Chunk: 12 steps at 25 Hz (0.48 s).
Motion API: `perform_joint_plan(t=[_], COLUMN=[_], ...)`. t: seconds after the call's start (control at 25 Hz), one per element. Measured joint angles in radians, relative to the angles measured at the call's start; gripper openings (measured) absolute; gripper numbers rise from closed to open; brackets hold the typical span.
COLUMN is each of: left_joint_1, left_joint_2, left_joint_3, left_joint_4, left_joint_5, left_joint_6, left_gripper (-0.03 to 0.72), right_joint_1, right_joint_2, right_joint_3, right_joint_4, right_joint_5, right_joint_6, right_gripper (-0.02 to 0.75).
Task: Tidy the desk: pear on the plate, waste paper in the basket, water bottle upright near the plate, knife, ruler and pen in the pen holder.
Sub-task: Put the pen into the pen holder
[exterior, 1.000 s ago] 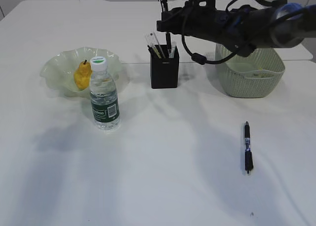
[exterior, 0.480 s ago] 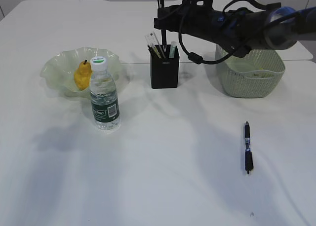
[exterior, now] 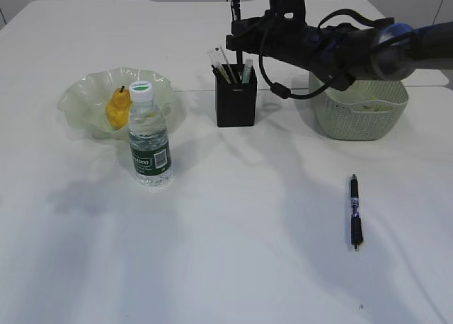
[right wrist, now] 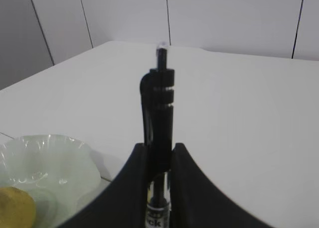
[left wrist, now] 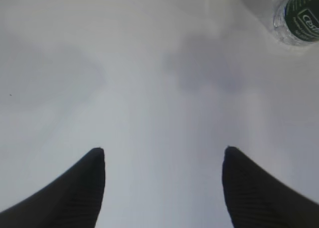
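Note:
My right gripper point(exterior: 239, 39) is shut on a black pen point(exterior: 236, 13) and holds it upright over the black pen holder point(exterior: 236, 106). In the right wrist view the pen point(right wrist: 158, 88) stands between the closed fingers point(right wrist: 130, 188). The clear ruler point(exterior: 219, 58) and a green-tipped stick stand in the holder. A second pen point(exterior: 354, 211) lies on the table at the right. The pear point(exterior: 117, 109) lies in the wavy green plate point(exterior: 85, 89). The water bottle point(exterior: 150, 136) stands upright before the plate. My left gripper point(left wrist: 163, 151) is open and empty over bare table, the bottle point(left wrist: 299, 16) at its far right.
The sage green basket point(exterior: 361, 110) stands to the right of the pen holder, partly behind my right arm; what is in it is unclear. The plate point(right wrist: 45, 161) and pear point(right wrist: 15, 208) also show low left in the right wrist view.
My right arm has shifted slightly above the pen holder, first a little left, then back right, with the pen still gripped. Nothing else has moved.

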Motion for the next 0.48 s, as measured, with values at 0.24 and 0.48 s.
perform_joint_plan(t=[0.24, 0.48], left_joint_1=[0.000, 0.000], left_joint_2=[0.000, 0.000], left_joint_3=[0.000, 0.000], left_joint_4=[0.000, 0.000], left_joint_5=[0.000, 0.000], left_joint_6=[0.000, 0.000], left_gripper=[0.521, 0.521], right_joint_1=[-0.009, -0.009], right_joint_2=[0.063, 0.090], right_joint_3=[-0.002, -0.002], right_joint_4=[0.002, 0.004], right_joint_5=[-0.044, -0.060], right_joint_6=[-0.002, -0.002], right_gripper=[0.071, 0.083])
